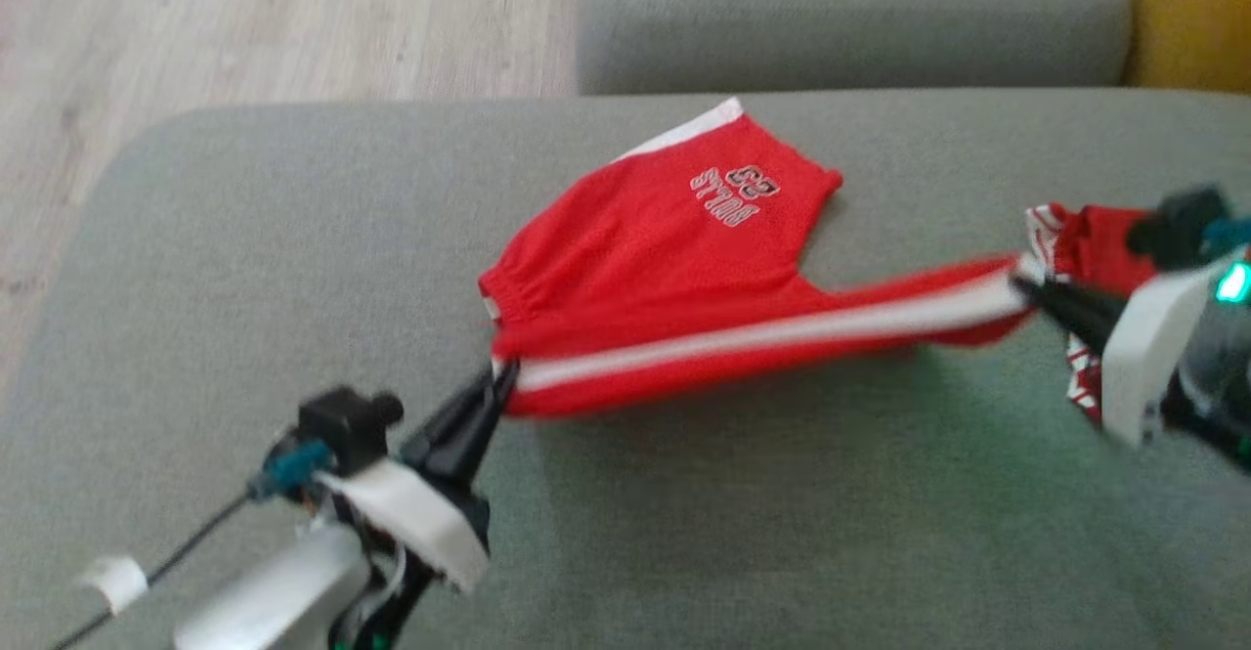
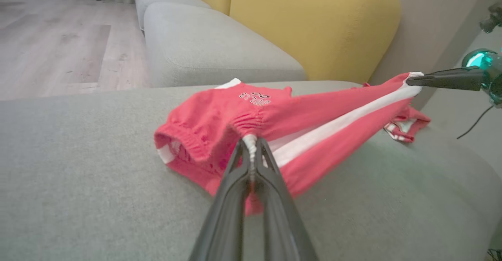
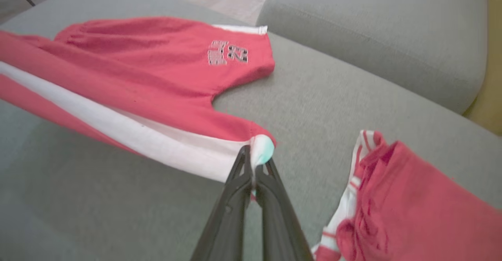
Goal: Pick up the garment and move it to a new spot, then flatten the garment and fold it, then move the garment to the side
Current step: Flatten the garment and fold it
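**Fig. Garment held taut between two arms above a sofa cushion.** The garment (image 1: 674,249) (red shorts with a white stripe (image 1: 762,337) down one side) is over the middle of the grey sofa cushion (image 1: 244,269), somewhat nearer its far edge than its near edge. The left end effector (image 1: 498,381) is pressed together on the gathered waistband (image 2: 178,137). The right end effector (image 1: 1021,283) is pinched shut on the leg hem (image 3: 261,151) at the other end of the stripe.

The striped side is drawn straight between the two grips and lifted clear of the cushion, with a shadow beneath it. The other leg, bearing a printed mark (image 1: 735,191), rests on the cushion toward the far edge. A second red cloth (image 1: 1095,239) lies bunched near the right edge, just beside the right end effector.

Progress, as judged: the pick-up appears done and the spreading is in hand. The garment is not yet laid flat and no fold is made. The final move to the side remains.
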Motion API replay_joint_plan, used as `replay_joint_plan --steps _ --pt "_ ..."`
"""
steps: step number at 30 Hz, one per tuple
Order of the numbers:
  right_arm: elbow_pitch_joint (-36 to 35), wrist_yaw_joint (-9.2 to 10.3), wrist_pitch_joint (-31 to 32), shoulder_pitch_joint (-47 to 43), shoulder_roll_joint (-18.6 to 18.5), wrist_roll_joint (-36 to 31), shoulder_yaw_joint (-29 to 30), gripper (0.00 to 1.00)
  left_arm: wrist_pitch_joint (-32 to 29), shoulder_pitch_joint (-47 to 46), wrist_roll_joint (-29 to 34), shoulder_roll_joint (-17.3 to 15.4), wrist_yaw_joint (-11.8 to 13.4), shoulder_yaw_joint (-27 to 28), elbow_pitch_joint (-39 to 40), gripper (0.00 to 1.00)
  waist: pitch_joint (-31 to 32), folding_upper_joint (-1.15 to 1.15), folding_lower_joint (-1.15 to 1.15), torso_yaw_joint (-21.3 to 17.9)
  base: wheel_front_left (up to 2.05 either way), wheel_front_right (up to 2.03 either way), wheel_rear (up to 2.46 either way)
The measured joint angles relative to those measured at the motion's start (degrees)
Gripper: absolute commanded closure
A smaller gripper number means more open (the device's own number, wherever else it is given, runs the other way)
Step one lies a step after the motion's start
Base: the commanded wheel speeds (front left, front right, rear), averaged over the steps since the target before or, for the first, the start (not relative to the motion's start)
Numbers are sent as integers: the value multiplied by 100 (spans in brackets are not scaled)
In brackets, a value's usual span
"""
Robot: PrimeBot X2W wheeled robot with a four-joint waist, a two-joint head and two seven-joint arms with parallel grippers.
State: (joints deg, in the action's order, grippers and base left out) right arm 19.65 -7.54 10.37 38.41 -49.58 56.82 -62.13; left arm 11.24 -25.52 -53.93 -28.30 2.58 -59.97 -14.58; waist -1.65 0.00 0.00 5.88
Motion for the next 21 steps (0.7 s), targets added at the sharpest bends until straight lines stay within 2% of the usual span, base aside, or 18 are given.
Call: replay_joint_plan --steps 3,10,21 --pt "185 0 -138 364 186 -268 348 100 19 -324 3 62 98 165 -66 100 -244 0 1 62 0 0 0" --pt "1014 0 -67 1430 776 -1177 788 100 103 -1077 5 514 176 460 -631 100 -981 0 2 392 0 0 0" --pt "2064 0 31 2504 1155 -2030 748 100 209 -1993 165 1299 -99 552 -1647 100 -1848 0 2 962 0 0 0"
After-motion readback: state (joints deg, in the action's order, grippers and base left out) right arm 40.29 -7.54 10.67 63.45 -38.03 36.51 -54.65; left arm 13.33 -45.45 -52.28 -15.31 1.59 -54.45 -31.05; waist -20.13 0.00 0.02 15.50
